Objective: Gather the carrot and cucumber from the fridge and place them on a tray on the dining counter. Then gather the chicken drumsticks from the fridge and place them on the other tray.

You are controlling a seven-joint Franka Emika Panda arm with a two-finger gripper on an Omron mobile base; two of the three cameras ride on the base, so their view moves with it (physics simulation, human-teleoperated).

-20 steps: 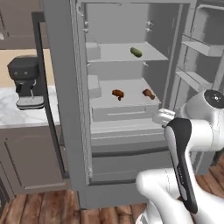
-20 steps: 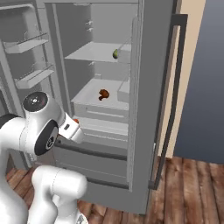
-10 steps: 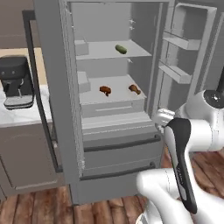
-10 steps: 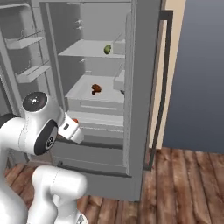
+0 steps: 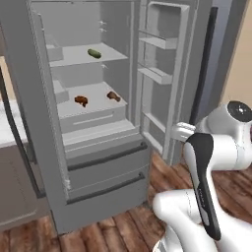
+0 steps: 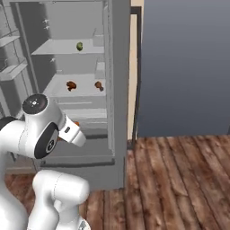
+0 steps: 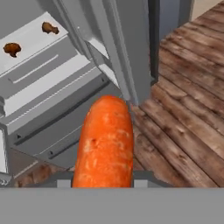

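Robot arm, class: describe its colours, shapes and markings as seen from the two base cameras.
The arm has glossy white, rounded shells. A long dark strip runs down one link, seen from the left. From the right, a dark round cap with small light marks tops a joint, and a dark oval panel sits on its side. No loose cables show.

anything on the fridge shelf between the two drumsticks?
No. In the left base view the white shelf is bare between the left drumstick and the right drumstick; the cucumber sits one shelf higher.
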